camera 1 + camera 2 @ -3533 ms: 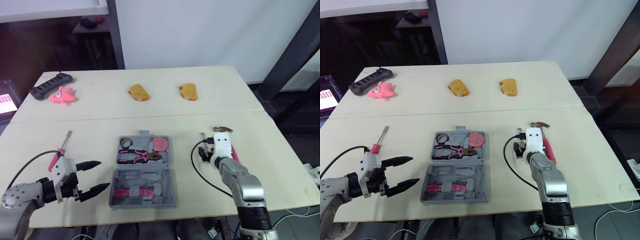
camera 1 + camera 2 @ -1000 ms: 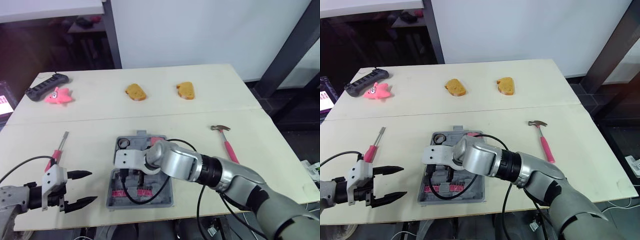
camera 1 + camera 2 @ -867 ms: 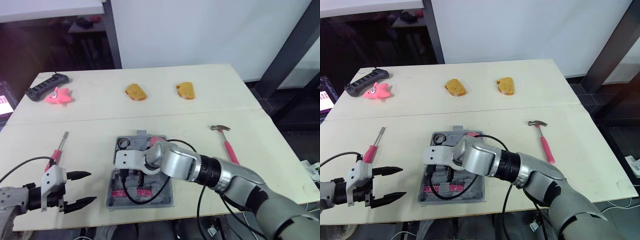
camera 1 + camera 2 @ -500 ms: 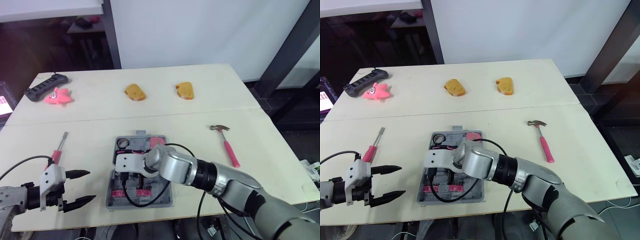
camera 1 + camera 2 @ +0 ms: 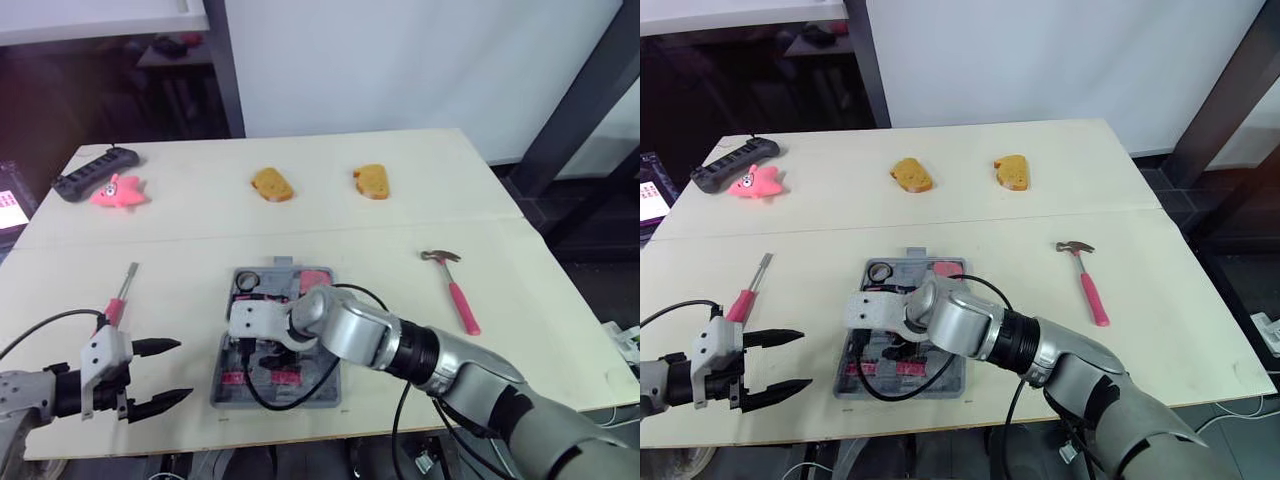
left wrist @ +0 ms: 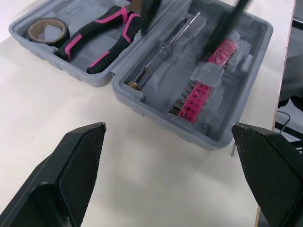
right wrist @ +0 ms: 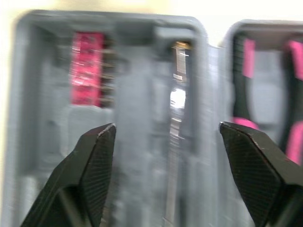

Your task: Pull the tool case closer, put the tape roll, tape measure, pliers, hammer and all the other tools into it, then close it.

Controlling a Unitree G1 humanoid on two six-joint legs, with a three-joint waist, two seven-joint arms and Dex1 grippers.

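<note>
No legible lettering, label, brand or number anywhere, not even on the tool case point(image 6: 156, 111).

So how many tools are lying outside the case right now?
2: the hammer right of the tool case, and the pink-handled screwdriver left of it, by the left pincer. The right arm may hide others.

One tool case point(image 6: 165, 78), one hammer point(image 5: 455, 290), one loose screwdriver point(image 5: 120, 297), two bread slices point(image 5: 273, 184), one toy point(image 5: 112, 192), perhaps one remote point(image 5: 85, 172)

Lab-like test room: pale plywood table point(image 5: 330, 215), white wall point(image 5: 380, 60), black frame posts point(image 5: 580, 110), toy bread point(image 5: 272, 184), power strip point(image 5: 95, 172).
</note>
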